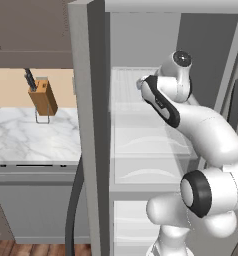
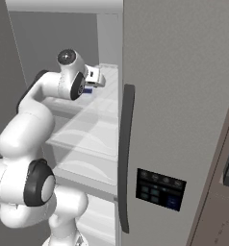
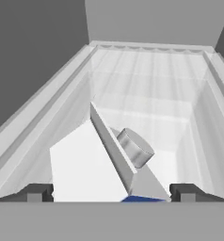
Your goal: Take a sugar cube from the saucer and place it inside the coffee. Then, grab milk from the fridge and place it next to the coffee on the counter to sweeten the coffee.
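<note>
Arm's reaching into the open fridge (image 1: 91,125), upper shelf lvl. Claw (image 3: 112,192) is spread wide, one dark tip each side of the milk (image 3: 92,164), not clamped on it; can't tell if the tips touch the carton. Milk as seen from the hand cam: small white gable-top carton, roof ridge running diagonally away from the cam, short grey round cap on the right roof slope, sliver of blue band just visible at the bottom edge betw the tips. It sits in a pale, translucent fridge shelf (image 3: 147,94), toward the near end, side walls rising left and right, back wall well beyond it. From the right base cam the hand is at the shelf front w/ a bit of white and blue showing just past the wrist, prob the carton, too small to be sure. Fridge is silver-grey, long dark vertical handle (image 2: 126,153), black dispenser panel (image 2: 160,188) on the closed door. Left of fridge: white marble table (image 1: 31,135) w/ grey veins, wooden knife block (image 1: 43,97) standing on it near the back wall.
</note>
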